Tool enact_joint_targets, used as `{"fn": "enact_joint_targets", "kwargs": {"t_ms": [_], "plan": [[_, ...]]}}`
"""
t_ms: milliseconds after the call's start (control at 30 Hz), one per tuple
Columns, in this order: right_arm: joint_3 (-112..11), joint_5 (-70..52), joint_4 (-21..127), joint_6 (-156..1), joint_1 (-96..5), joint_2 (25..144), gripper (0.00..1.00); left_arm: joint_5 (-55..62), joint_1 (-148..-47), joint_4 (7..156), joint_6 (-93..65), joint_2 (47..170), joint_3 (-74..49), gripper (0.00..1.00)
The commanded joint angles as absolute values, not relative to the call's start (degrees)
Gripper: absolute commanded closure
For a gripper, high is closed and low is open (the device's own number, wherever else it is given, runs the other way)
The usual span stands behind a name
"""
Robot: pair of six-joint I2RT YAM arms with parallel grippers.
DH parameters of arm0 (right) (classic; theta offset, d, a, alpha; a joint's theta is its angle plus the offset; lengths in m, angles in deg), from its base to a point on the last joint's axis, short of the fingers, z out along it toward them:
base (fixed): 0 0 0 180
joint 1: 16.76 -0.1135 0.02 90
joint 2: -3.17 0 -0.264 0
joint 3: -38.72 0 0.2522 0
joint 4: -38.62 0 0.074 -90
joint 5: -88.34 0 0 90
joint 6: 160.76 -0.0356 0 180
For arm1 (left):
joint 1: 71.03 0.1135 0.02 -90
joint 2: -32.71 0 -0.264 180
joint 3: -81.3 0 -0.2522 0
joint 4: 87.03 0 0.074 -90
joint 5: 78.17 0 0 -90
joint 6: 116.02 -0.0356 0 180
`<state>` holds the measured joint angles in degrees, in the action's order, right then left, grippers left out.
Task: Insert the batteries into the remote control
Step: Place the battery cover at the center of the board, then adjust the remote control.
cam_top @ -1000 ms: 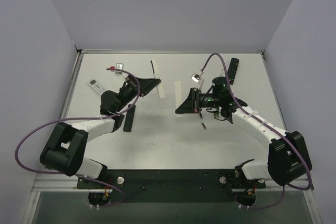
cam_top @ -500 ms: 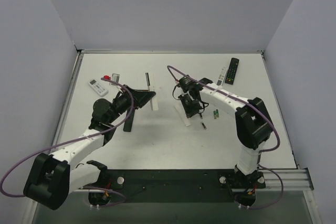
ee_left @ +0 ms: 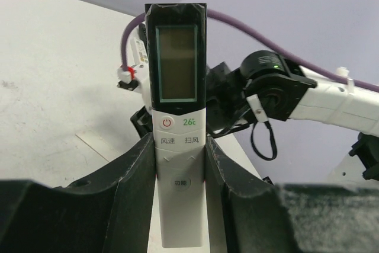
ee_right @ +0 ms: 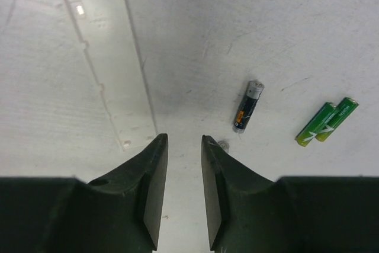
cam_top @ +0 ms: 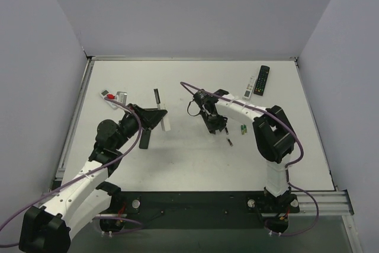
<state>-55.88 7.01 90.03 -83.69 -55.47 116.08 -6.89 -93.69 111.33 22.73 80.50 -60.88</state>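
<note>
A white remote (ee_left: pixel 177 117) is gripped upright by the left fingers (ee_left: pixel 130 182). The right fingers (ee_right: pixel 148 188) are set narrowly apart, empty; a dark battery (ee_right: pixel 247 106) and two green batteries (ee_right: pixel 327 122) are seen on the surface (ee_right: pixel 296 28) just to their right.

**Batteries:** four counted. One dark cell (ee_right: pixel 247 106) with metallic ends lies right of centre in the right wrist view; a second dark cell is mostly hidden by a finger. A first green cell (ee_right: pixel 315 124) and a second green cell (ee_right: pixel 336 119) lie side by side near the right edge.

**Remote controls:** four counted.
- One display remote (ee_left: pixel 176 134), white, at the centre of the left wrist view.
- One black remote (cam_top: pixel 264 80) and one pale remote (cam_top: pixel 251 86), side by side at the upper right of the overhead view.
- One white remote (cam_top: pixel 105 93) at the left, partly covered.

**Flat white panel** (ee_right: pixel 100 39): one.

**Dark slim bar** (cam_top: pixel 145 137): one, left of centre; kind not determinable.

**Robot arms:** two, the left arm (cam_top: pixel 83 185) and the right arm (cam_top: pixel 246 108).
</note>
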Motion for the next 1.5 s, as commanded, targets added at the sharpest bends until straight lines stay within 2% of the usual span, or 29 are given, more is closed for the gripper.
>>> {"fn": "enact_joint_targets", "kwargs": {"t_ms": [0,67,100,167,300,333,400,533,733,967,1167,1200,1267,1300,1333,1367,1400,1433,1467], "plan": [[-52.92,-1.02,87.72,-81.66,-54.64,106.03,0.72,-6.35,-93.18,111.46,21.7,78.76,-61.38,1.0],[-49.86,-12.69,82.9,-81.75,-53.15,102.51,0.64,-8.11,-93.27,115.13,23.62,79.55,-62.08,1.0],[-48.44,-17.17,80.44,-82.0,-52.53,98.31,0.55,-8.64,-93.27,116.29,24.33,79.99,-62.17,1.0],[-43.89,-30.14,72.18,-84.1,-50.78,94.34,0.45,-9.96,-93.27,119.36,25.74,81.57,-62.17,1.0],[-37.38,-47.07,57.69,-90.5,-48.84,85.73,0.23,-11.72,-93.53,123.23,27.94,83.86,-61.03,1.0],[-36.22,-49.36,50.26,-92.88,-48.31,84.66,0.2,-11.98,-93.62,123.94,28.29,84.38,-60.94,1.0],[-32.63,-54.97,43.01,-100.15,-47.52,82.73,0.14,-12.42,-93.71,125.52,29.26,84.83,-59.98,1.0],[-29.97,-60.98,23.52,-110.64,-47.95,83.06,0.13,-13.3,-94.32,127.19,30.4,85.71,-58.48,1.0],[-31.98,-63.7,12.23,-118.03,-50.15,86.23,0.13,-13.04,-96.34,130.45,33.04,86.59,-56.73,1.0],[-32.61,-67.22,-3.49,-129.0,-53.31,90.62,0.18,-10.32,-98.8,131.85,34.09,87.03,-56.02,1.0],[-32.61,-68.63,-15.55,-136.23,-54.55,93.0,0.32,-8.91,-100.56,133.61,35.23,87.64,-55.75,1.0],[-32.61,-69.07,-15.82,-136.41,-54.81,93.0,0.4,-8.82,-100.56,133.61,35.24,87.29,-55.93,1.0],[-32.43,-69.33,-15.65,-136.24,-54.9,92.56,0.49,-8.73,-100.56,133.35,35.15,86.94,-56.11,1.0],[-31.91,-69.51,-15.12,-135.63,-54.81,92.39,0.61,-8.21,-100.56,133.09,35.06,86.42,-56.37,1.0],[-31.73,-69.6,-14.34,-134.92,-54.81,92.12,0.67,-8.03,-100.48,132.13,34.54,86.06,-56.46,1.0],[-31.47,-69.69,-13.2,-133.96,-54.81,91.34,0.72,-7.86,-100.47,131.42,34.1,85.62,-56.54,0.96],[-31.2,-69.77,-9.88,-132.82,-54.81,90.89,0.82,-7.68,-100.47,130.72,33.74,84.84,-56.55,0.93],[-30.85,-69.77,-7.58,-129.24,-54.81,90.19,0.86,-7.5,-100.39,128.89,32.61,84.48,-56.46,0.87],[-30.76,-69.77,-4.78,-127.12,-54.72,88.88,0.9,-7.42,-100.3,127.74,32.08,83.95,-56.37,0.71]]}}
